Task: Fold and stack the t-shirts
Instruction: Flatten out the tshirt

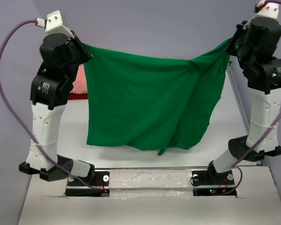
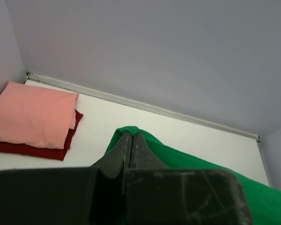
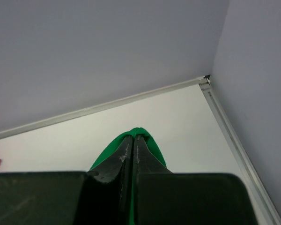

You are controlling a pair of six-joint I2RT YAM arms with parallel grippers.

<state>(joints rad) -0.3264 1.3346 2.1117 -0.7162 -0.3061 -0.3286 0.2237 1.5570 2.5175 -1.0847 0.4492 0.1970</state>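
Observation:
A bright green t-shirt hangs spread between my two raised arms, its lower edge loose above the table. My left gripper is shut on its upper left corner; in the left wrist view the cloth wraps over the closed left gripper. My right gripper is shut on the upper right corner, and green cloth folds over the closed right gripper. A folded salmon-pink t-shirt lies on a folded dark red t-shirt at the far left of the table.
The white table is bounded by a back rail and a right-side rail against lilac walls. The arm bases sit at the near edge. The pink and red stack shows beside my left arm.

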